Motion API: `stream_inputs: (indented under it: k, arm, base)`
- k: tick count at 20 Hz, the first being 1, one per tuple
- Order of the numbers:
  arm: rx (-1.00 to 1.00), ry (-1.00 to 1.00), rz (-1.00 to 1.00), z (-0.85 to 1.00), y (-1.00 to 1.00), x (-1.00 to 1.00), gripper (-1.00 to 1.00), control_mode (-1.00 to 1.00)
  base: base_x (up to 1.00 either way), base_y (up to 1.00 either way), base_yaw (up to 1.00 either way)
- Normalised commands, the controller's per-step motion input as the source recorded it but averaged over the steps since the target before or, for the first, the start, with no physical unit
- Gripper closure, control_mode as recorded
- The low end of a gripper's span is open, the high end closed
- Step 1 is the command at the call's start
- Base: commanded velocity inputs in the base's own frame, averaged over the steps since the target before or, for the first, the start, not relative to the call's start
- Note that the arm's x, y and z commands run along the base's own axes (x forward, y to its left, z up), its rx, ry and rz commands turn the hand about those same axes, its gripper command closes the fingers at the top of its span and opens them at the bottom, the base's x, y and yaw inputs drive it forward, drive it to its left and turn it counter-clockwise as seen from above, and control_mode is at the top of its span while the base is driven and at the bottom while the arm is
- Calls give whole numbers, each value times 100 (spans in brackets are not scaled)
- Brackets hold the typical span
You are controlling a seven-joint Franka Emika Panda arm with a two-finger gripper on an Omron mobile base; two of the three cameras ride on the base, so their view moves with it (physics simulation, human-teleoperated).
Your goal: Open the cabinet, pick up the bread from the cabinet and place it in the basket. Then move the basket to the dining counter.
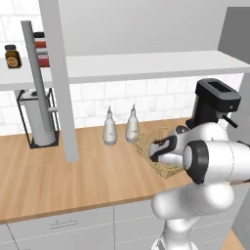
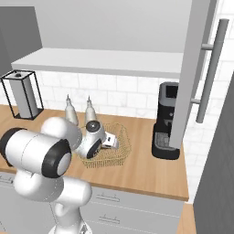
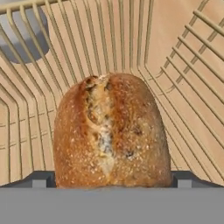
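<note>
Crusty oval bread (image 3: 111, 131) inside tan wire basket (image 3: 183, 57)

left base: behind-left, forward-down | right base: behind-right | shared: basket (image 1: 146, 141) (image 2: 119, 141) | hand: close inside basket (image 3: 183, 65)

The wood worktop (image 1: 63, 178) runs along a white-tiled wall and carries every item below. The basket (image 2: 119, 145) sits directly on it, right of centre, with the bread (image 3: 111, 131) lying on the basket floor. Two pale bottles (image 1: 110, 128) stand side by side just behind the basket's left end (close to it; contact cannot be determined). A black coffee machine (image 2: 165, 121) stands on the worktop to the basket's right, near the wall. A grey cylinder in a black wire frame (image 1: 38, 117) stands at the far left. Above, a separate shelf left of the pale cabinet holds a brown jar (image 1: 12, 56).
</note>
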Motion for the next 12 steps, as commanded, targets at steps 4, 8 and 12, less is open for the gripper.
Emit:
stream_inputs:
  k: [4,8,12]
  arm:
    - [0,21,0,24,0,0,-100,-100]
    - [0,8,0,33,0,-23,-100,-100]
    - [0,0,0,13,0,-54,-100,-100]
  base:
    - [0,0,0]
    - [0,0,0]
    - [0,0,0]
